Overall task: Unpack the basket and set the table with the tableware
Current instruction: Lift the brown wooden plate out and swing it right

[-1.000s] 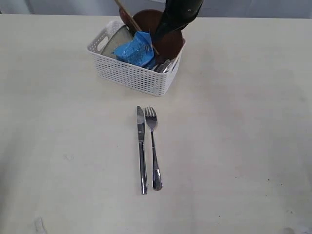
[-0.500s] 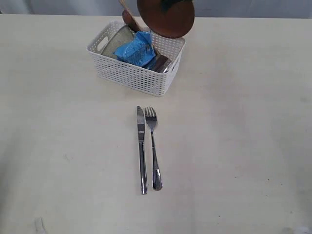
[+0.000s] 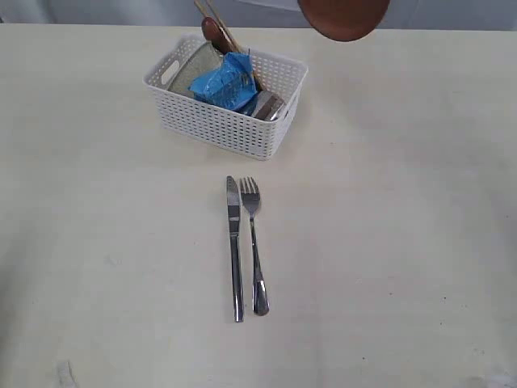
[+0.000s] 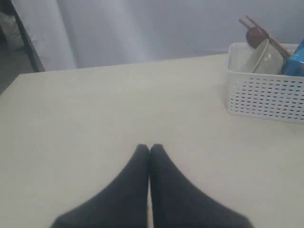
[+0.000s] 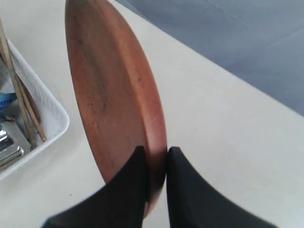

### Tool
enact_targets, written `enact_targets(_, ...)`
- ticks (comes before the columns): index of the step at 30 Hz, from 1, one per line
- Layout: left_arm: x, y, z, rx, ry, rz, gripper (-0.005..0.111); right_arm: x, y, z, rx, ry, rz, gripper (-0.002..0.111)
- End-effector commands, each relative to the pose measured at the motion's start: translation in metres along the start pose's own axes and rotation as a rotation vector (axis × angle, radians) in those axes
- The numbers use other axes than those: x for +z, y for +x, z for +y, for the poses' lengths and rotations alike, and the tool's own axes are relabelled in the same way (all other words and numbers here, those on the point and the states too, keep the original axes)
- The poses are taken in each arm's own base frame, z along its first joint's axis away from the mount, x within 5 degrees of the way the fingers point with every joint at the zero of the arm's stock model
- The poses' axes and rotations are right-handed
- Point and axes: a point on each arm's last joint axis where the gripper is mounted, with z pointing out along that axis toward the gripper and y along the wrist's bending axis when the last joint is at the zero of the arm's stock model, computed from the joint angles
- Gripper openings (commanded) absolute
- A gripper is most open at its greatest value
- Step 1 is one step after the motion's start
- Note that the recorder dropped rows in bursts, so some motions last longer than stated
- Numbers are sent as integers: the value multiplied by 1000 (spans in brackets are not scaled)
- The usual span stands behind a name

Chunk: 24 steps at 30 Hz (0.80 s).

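Observation:
My right gripper (image 5: pixel 156 151) is shut on the rim of the brown round plate (image 5: pixel 111 95), which hangs in the air; in the exterior view the plate (image 3: pixel 343 18) shows at the top edge, right of the white basket (image 3: pixel 226 125). The basket holds a pale bowl (image 3: pixel 194 69), wooden chopsticks (image 3: pixel 216 16), a reddish-brown spoon (image 3: pixel 215 32) and a steel cup (image 3: pixel 266 105). A steel knife (image 3: pixel 234 246) and fork (image 3: pixel 254 242) lie side by side on the table (image 3: pixel 388 226) in front of the basket. My left gripper (image 4: pixel 150 147) is shut and empty, low over the table, away from the basket (image 4: pixel 266 95).
A blue chip bag (image 3: pixel 226 81) lies in the basket among the tableware. Grey curtain runs behind the table's far edge (image 4: pixel 142 28).
The right gripper has lifted the plate out of the basket and carried it up and to the right. The left gripper has not moved.

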Motion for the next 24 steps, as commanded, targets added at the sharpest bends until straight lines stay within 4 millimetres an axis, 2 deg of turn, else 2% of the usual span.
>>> enact_targets(1, 0, 0, 0, 4, -4, -8, 0, -9, 20, -35, 161, -57, 100, 0)
enact_targets(7, 0, 0, 0, 4, -4, -8, 0, 1, 56, -67, 345, -204, 252, 0)
enact_targets(10, 0, 0, 0, 4, -4, -8, 0, 14, 76, -72, 440, -306, 298, 0)
enact_targets(13, 0, 0, 0, 4, -4, -8, 0, 33, 102, -63, 481, -415, 375, 0)
enact_targets(16, 0, 0, 0, 4, -4, -8, 0, 51, 120, -55, 511, -404, 392, 0)
enact_targets(21, 0, 0, 0, 4, -4, -8, 0, 76, 134, -45, 610, -388, 315, 0)
enact_targets(24, 0, 0, 0, 4, -4, -8, 0, 93, 140, -40, 648, -404, 331, 0)
